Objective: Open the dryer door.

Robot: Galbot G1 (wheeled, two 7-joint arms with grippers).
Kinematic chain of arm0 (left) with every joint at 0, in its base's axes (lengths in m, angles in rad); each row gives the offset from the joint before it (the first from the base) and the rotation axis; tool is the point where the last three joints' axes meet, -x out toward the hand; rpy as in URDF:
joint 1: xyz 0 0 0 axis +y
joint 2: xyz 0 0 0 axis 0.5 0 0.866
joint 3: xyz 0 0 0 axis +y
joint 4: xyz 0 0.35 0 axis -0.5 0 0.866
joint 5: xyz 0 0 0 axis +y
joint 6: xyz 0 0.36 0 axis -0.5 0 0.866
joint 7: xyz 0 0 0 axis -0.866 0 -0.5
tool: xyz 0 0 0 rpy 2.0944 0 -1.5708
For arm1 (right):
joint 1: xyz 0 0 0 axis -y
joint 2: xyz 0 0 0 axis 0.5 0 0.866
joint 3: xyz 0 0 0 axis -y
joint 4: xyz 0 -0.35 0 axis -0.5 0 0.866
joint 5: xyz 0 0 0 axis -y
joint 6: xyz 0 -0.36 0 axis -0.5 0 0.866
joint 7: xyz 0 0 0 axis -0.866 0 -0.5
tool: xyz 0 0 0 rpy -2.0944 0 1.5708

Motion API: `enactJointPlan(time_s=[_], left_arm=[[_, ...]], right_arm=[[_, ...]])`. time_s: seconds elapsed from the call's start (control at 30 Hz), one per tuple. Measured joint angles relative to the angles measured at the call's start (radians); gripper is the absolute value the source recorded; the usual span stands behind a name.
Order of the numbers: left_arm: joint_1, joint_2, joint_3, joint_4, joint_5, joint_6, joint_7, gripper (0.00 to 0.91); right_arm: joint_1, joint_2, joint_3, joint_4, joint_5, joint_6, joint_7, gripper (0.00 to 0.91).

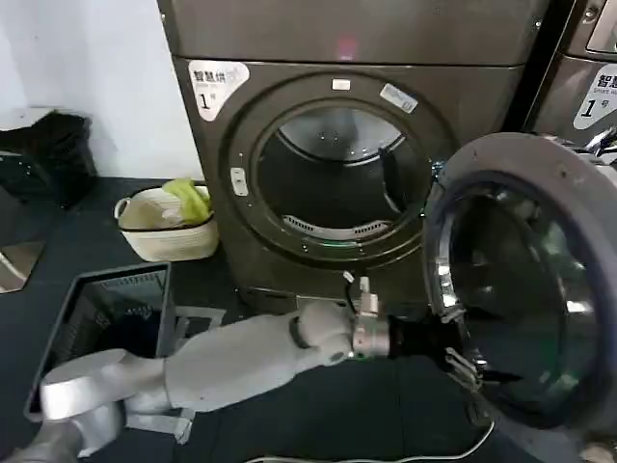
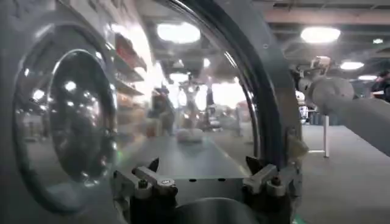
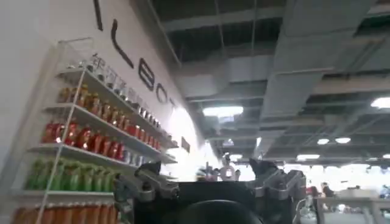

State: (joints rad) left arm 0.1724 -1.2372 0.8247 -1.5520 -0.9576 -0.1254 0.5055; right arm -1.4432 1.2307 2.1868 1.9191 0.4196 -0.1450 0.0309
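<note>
Head view shows the dryer door swung wide open to the right of the dark-grey dryer, its glass facing left and the drum left uncovered. From the near left the left gripper reaches to the door's lower inner rim, its fingers spread apart against the glass with nothing held. Raised toward ceiling and drink shelves, the right gripper has fingers parted and empty.

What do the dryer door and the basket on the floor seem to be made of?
The dryer door, swung open at the left claw, looks like dark glass in a shiny chrome-like ring with a grey, probably plastic rim; the ring shows bright reflections. The basket looks like pale matte woven fabric or rope.
</note>
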Motion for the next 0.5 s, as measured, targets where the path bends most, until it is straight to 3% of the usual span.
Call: enactJointPlan(time_s=[0.5], left_arm=[[-0.035, -0.141, 0.049, 0.099, 0.011, -0.015, -0.041, 0.907]], right_arm=[[0.007, -0.029, 0.023, -0.016, 0.007, 0.031, -0.039, 0.907]])
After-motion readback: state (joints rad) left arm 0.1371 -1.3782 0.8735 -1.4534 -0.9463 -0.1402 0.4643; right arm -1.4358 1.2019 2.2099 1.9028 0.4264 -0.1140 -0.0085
